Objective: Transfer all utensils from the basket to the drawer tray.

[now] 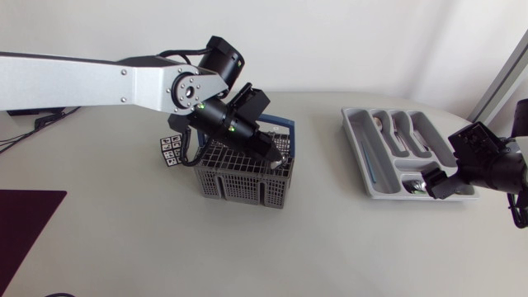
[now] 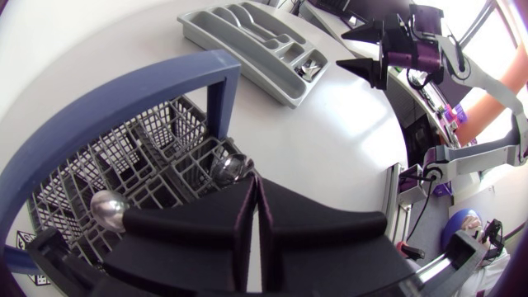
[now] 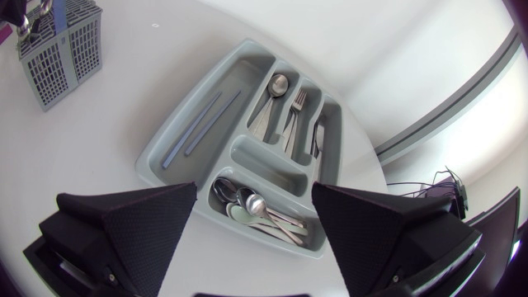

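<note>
the left arm (image 1: 99, 82) is seen stretched over the table (image 1: 124, 239), and the left gripper (image 2: 254, 180) is found just above the grey basket (image 1: 235, 186), which is placed near the middle, just beside a small marker card (image 1: 172, 148). its fingers (image 2: 206, 223) are pressed nearly together; whether anything is clamped between them cannot be told. a spoon bowl (image 2: 227, 167) is seen just ahead of the tips, inside the basket. well apart to the right the drawer tray (image 3: 264, 157) is laid, with spoons (image 3: 252, 206) and a fork (image 3: 297, 103) already sorted in it. the right gripper (image 1: 436, 183) is held wide open above the tray's end where the spoons lie.
</note>
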Motion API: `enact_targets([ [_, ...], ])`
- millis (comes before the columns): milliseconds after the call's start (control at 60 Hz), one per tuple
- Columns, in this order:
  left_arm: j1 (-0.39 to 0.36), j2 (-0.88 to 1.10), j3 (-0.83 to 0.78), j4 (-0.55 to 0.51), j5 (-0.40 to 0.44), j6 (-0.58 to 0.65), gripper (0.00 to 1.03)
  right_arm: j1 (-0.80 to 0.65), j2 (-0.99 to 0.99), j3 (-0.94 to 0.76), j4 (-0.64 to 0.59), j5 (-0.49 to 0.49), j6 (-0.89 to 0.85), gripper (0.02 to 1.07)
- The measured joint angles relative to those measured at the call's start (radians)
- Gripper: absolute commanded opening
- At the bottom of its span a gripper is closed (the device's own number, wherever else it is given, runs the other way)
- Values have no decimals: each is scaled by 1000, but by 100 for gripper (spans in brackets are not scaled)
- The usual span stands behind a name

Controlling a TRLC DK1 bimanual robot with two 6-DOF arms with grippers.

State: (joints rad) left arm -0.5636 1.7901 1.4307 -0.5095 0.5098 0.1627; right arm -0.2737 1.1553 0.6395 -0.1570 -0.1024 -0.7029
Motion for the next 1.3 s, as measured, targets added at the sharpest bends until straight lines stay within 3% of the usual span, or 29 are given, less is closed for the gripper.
enact_targets([
  [333,60,0,39,-38,146,-91,3,161,-122,-2,-86,42,56,102],
  [550,64,-24,42,-48,152,-114,3,303,-144,-2,-118,97,117,102],
  [867,65,-245,42,-66,144,-115,3,544,-170,24,-159,132,205,102],
  [1067,55,-338,9,-69,114,-101,3,656,-208,63,-177,42,196,102],
  [1300,3,-367,-81,-78,110,-2,4,686,-228,86,-200,-166,175,102],
])
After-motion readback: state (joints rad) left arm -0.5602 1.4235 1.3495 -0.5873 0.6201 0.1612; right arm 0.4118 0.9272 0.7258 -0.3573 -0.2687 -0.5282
